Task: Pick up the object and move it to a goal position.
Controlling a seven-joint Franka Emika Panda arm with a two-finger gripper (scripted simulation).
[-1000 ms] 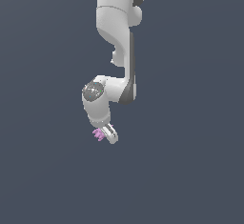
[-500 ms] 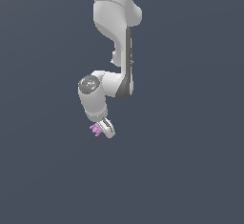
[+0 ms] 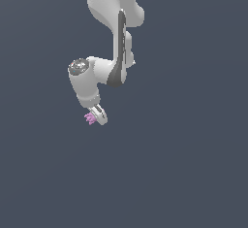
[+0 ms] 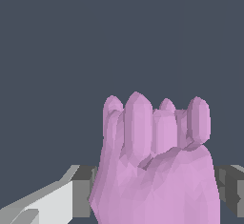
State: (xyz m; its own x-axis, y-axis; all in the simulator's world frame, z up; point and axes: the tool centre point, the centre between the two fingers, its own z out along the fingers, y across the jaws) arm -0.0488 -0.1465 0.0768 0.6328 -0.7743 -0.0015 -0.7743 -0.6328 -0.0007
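Observation:
The object [image 3: 90, 119] is a small pink-lilac piece with bumpy edges, held at the tip of the white gripper [image 3: 94, 118] in the exterior view. In the wrist view the object [image 4: 157, 161] fills the space between the two grey fingers [image 4: 83, 189], which press on it from both sides. The gripper is shut on the object. It hangs in the air below the bent white arm [image 3: 111, 38], on the exterior view's left of the arm's base.
A plain dark grey-blue background surrounds the arm in both views. No other objects, containers or marker show.
The gripper with the object has moved up and toward the exterior view's left. The wrist has swung the same way.

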